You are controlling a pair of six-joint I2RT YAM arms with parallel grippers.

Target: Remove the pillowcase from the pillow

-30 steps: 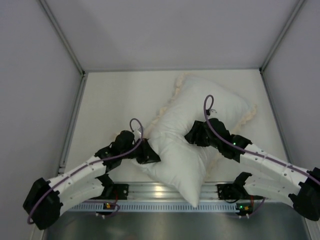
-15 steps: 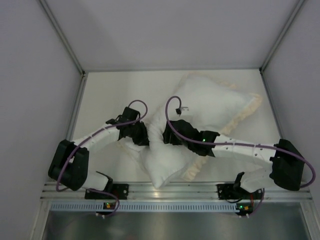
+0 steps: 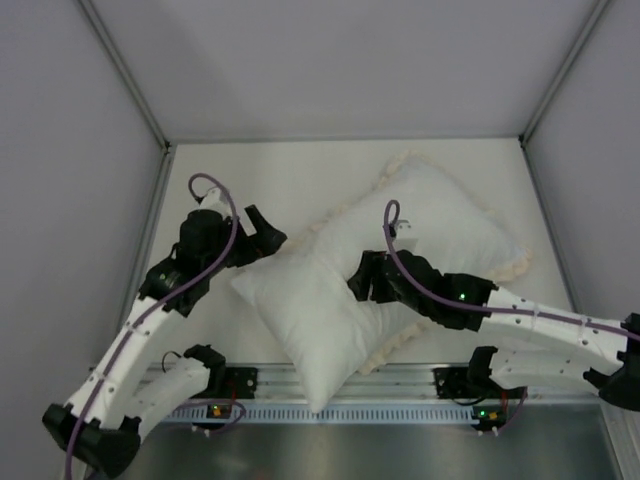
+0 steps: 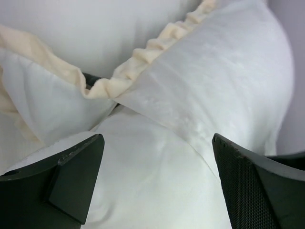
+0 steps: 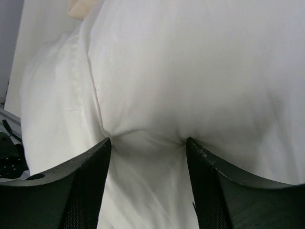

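The plain white pillow [image 3: 300,320] sticks out toward the near left from the frill-edged pillowcase [image 3: 440,225], which still covers its far right half. The cream frill [image 4: 157,45] runs along the case's outer edges. My left gripper [image 3: 268,235] hovers wide open just above the pillow's left corner. White pillow fabric [image 4: 157,191] lies below its jaws, with nothing between them. My right gripper [image 3: 358,283] sits at the mouth of the pillowcase. Its fingertips [image 5: 106,143] dig into a bulge of the white pillowcase [image 5: 190,71].
Grey walls close in the white table [image 3: 220,180] on the left, right and back. A metal rail [image 3: 320,385] with both arm bases runs along the near edge, and the pillow's near corner hangs over it.
My left gripper has let go of the pillow, opened wide and pulled back to the upper left. The pillow has slid left and spread out. The right gripper has shifted slightly left.
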